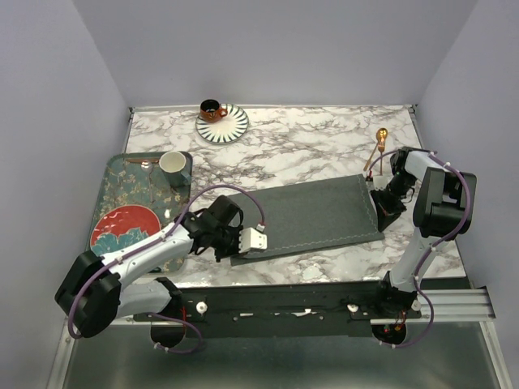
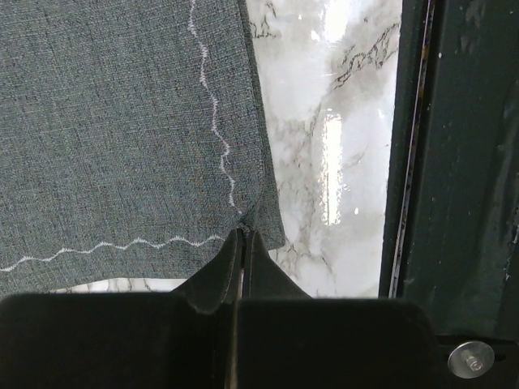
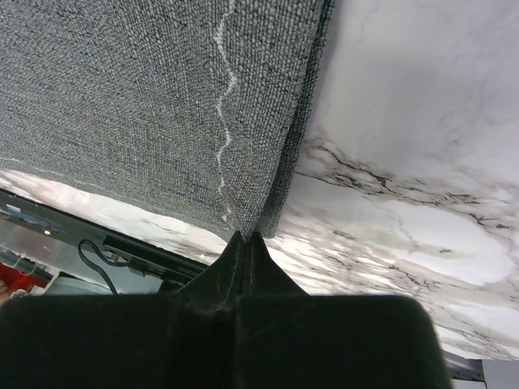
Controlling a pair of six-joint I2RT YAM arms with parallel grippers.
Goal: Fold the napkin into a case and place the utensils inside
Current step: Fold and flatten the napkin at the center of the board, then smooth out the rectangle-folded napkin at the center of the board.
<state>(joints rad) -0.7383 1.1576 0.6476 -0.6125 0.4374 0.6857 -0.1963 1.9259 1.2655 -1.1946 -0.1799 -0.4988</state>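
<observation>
Napkin (image 1: 312, 215), folded flat mid-frame in top view, has left gripper (image 2: 242, 241) and right gripper (image 3: 246, 240) pinched tight on its left-end and right-end corners; best to open both now, leaving the cloth flat.

The overhead camera sits high behind the arm bases at 6 o'clock, facing 12 o'clock, far enough back to take in the whole marble table (image 1: 308, 142). The left wrist camera looks down past the left gripper (image 2: 241, 235), very close on the napkin (image 2: 105, 121) corner that lies at 8 o'clock in the overhead view. The right wrist camera peers past the right gripper (image 3: 246, 237), equally close, on the corner at 4 o'clock. All three views share the cloth and the marble
</observation>
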